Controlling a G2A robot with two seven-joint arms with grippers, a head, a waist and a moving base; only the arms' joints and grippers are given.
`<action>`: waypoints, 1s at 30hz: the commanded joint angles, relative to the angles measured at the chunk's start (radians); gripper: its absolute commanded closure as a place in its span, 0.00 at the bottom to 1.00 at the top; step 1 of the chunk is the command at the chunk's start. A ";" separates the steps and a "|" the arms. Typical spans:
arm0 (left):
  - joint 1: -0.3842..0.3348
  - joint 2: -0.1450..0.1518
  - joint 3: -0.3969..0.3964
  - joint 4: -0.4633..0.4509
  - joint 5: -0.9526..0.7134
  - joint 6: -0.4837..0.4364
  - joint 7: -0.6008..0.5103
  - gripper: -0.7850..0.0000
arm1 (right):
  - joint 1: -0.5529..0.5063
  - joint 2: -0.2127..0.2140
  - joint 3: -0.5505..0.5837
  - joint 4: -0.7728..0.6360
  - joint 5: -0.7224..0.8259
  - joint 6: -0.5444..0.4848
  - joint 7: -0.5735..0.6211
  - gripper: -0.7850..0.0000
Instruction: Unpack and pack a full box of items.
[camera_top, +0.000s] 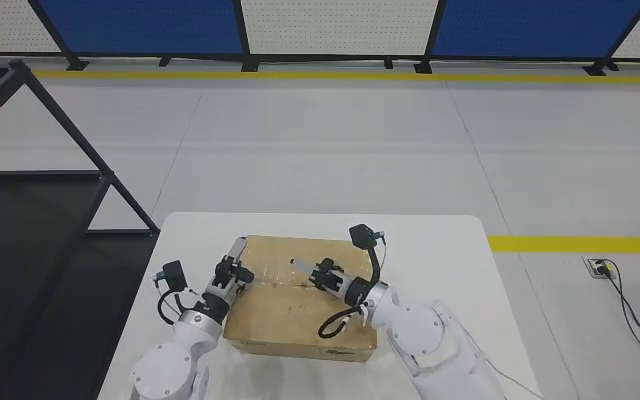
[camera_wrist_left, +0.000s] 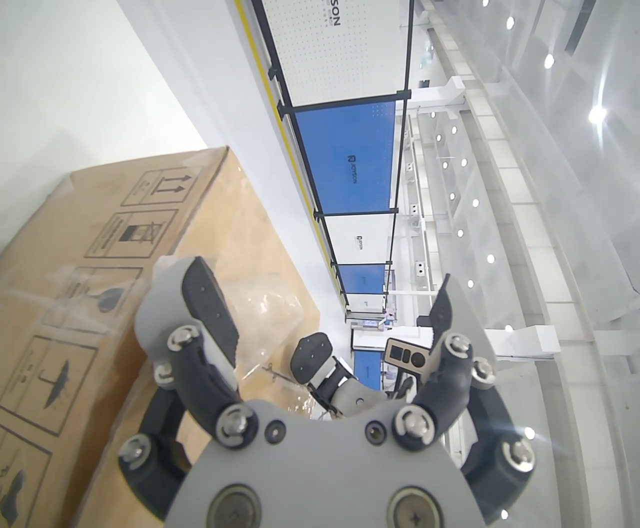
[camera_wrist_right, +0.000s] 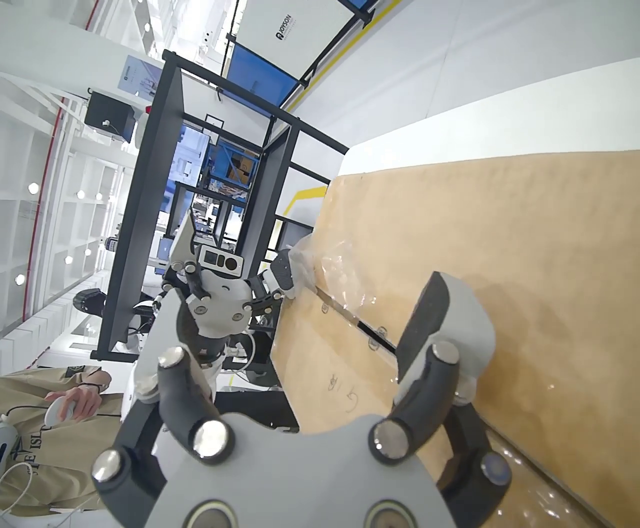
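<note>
The top camera is looking steeply down from above the arms, framing the whole table (camera_top: 450, 240) from some way off, with the box (camera_top: 280, 322) sitting toward 6 o'clock. Each wrist camera is riding close behind its own fingers, the left gripper (camera_wrist_left: 325, 285) and the right gripper (camera_wrist_right: 305, 295), skimming along the box top and catching the opposite gripper.

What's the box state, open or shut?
Shut. The cardboard box has both top flaps flat, meeting at the seam with crumpled clear tape.
</note>
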 joint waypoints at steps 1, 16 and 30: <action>-0.001 0.000 0.003 0.003 0.000 0.000 0.000 0.00 | -0.008 0.001 0.006 -0.008 0.017 -0.016 0.003 0.00; 0.047 -0.007 -0.022 -0.034 -0.142 -0.102 0.098 0.00 | 0.263 -0.049 -0.114 0.195 0.158 0.050 0.107 0.00; 0.132 -0.014 -0.119 -0.191 -0.392 -0.227 0.153 0.00 | 0.448 -0.093 -0.201 0.328 0.186 0.074 0.207 0.00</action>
